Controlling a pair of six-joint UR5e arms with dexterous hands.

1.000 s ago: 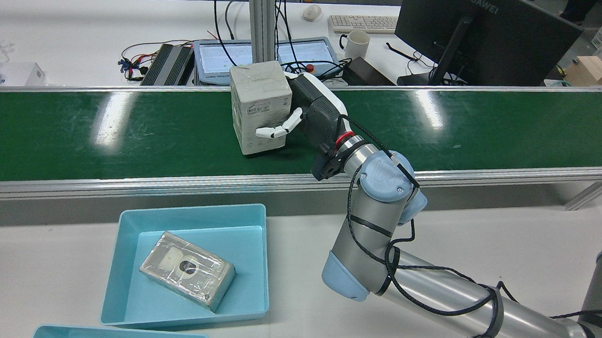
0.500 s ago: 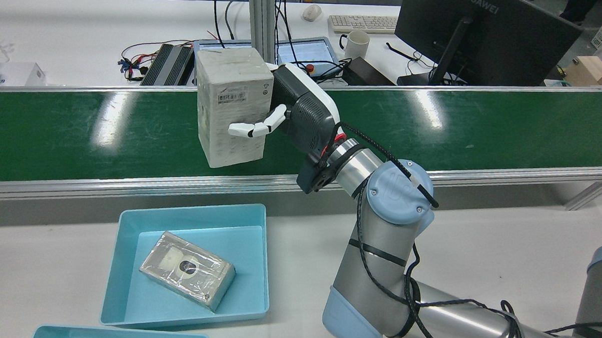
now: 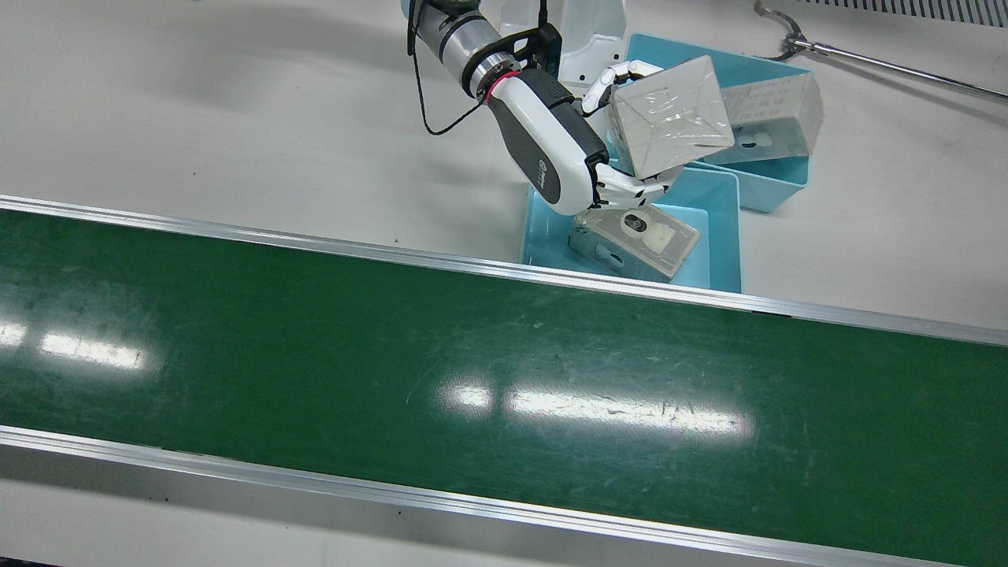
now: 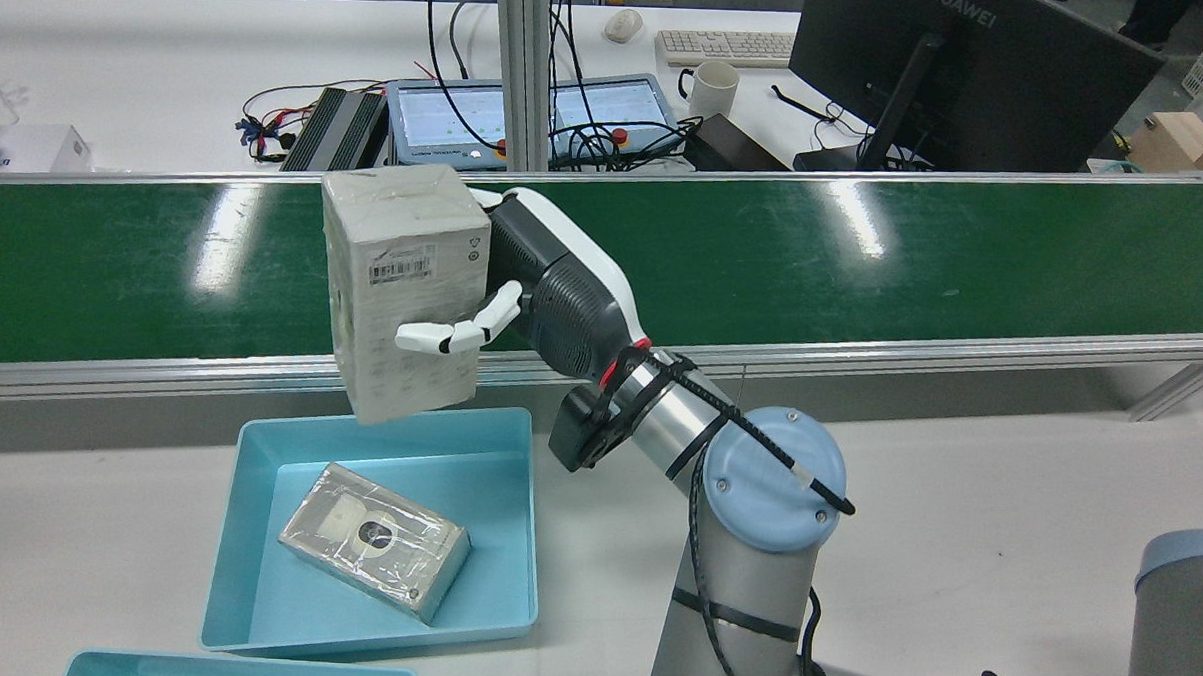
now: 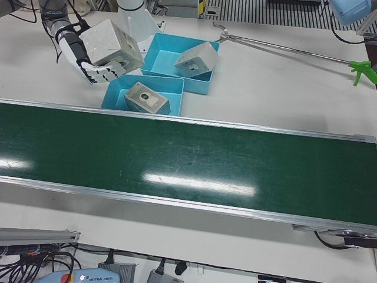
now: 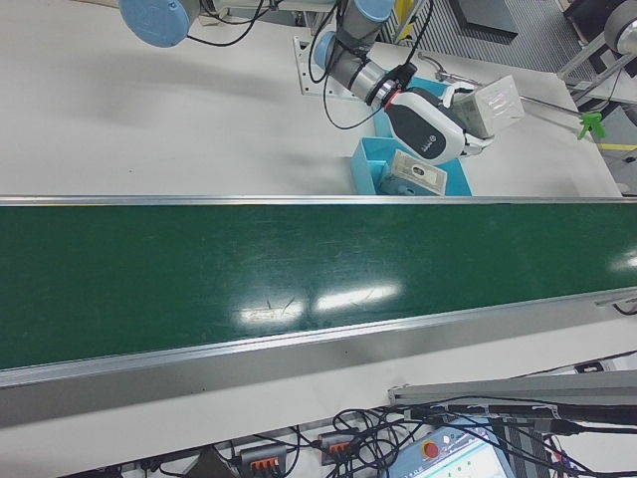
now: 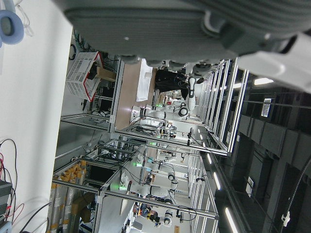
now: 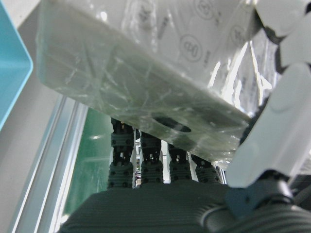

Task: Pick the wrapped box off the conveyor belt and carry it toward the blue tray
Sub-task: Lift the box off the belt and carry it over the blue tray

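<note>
The wrapped box [image 4: 398, 291] is a pale carton in clear film with a barcode label. It hangs upright in the air, clear of the green conveyor belt [image 4: 864, 257], over the far rim of the blue tray [image 4: 388, 421]. My right hand [image 4: 553, 286] is shut on it from the side, its white fingers [image 4: 457, 335] across the near face. The front view shows the same box [image 3: 669, 114] and hand [image 3: 551, 142] above the trays. Only a grey part of my left hand [image 7: 194, 24] shows; its fingers are hidden.
Another wrapped box [image 4: 374, 540] lies flat in the blue tray. A second blue tray [image 3: 776, 185] behind it holds one more box [image 3: 768, 126]. A long rod with a green handle [image 5: 359, 68] lies on the white table.
My right hand has raised the wrapped box off the belt and carried it left and toward the robot, from mid-belt to above the tray's far rim.
</note>
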